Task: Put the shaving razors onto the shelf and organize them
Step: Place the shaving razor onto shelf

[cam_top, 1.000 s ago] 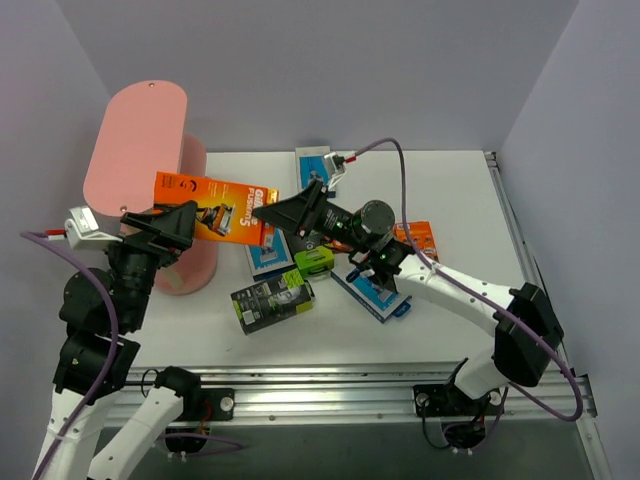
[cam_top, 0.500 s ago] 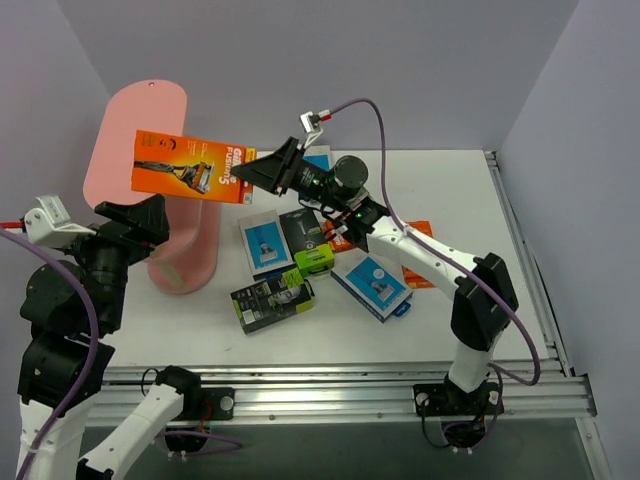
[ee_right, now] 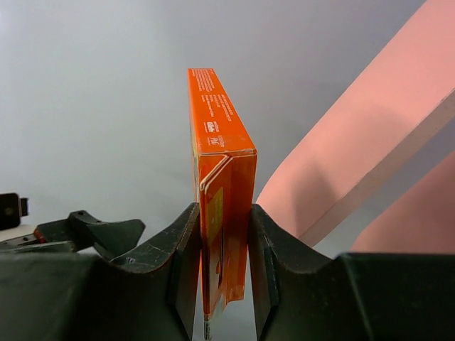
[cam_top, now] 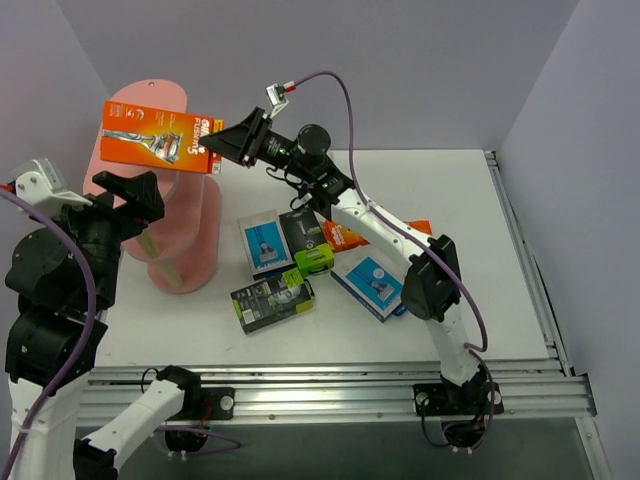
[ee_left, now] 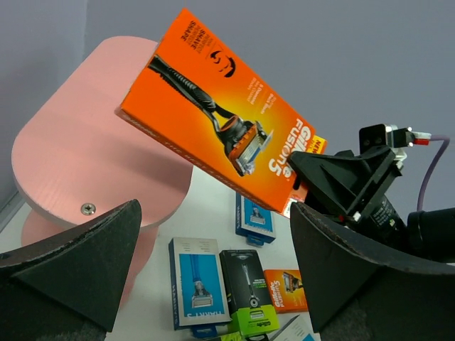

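Orange razor pack hangs over the top board of the shelf, pinched in the right jaws; the left jaws gape empty. Next, probably: lower it flat, then release.

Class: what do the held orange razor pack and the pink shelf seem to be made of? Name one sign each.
Orange razor pack: printed cardboard, smooth; folded end flap. Pink shelf: matte board, perhaps plastic or painted wood; thick edge, screw head.

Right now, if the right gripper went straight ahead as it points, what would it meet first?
Unclear, with the orange razor pack in the right gripper leading; whether it would meet the shelf's top board or pass it by can't be told.
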Robot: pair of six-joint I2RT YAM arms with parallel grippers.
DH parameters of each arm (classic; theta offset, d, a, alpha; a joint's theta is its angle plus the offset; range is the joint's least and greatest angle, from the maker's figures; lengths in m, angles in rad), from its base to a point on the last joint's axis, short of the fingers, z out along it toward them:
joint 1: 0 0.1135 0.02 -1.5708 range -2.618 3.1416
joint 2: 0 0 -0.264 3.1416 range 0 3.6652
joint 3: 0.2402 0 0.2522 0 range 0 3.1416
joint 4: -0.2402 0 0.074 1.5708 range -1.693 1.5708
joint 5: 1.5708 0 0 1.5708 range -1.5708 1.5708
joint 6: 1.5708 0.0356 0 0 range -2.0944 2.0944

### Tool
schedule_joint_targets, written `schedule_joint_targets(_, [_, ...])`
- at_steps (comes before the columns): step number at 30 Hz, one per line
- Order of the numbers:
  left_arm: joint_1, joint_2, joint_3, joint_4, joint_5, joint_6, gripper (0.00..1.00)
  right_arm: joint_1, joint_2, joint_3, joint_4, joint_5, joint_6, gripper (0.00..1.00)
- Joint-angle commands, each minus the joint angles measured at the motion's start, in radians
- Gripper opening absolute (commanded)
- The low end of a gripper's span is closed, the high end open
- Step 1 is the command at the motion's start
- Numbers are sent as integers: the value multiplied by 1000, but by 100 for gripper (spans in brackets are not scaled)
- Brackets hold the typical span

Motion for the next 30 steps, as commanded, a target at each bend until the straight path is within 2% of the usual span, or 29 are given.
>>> schedule_joint_targets(1, [0, 33, 65, -5, -18, 65, 94, 5, 48, 155, -17, -13, 18, 0])
schedule_joint_targets(12, [1, 117, 152, 18, -12, 197, 94, -5, 178, 300, -84, 4, 36, 0])
schedule_joint_targets(21, [1, 166, 162, 18, 21, 200, 94, -1, 252, 421, -131, 31, 52, 0])
schedule_joint_targets(30, [4, 169, 130, 30, 28, 203, 94, 12, 275, 455, -148, 44, 47, 0])
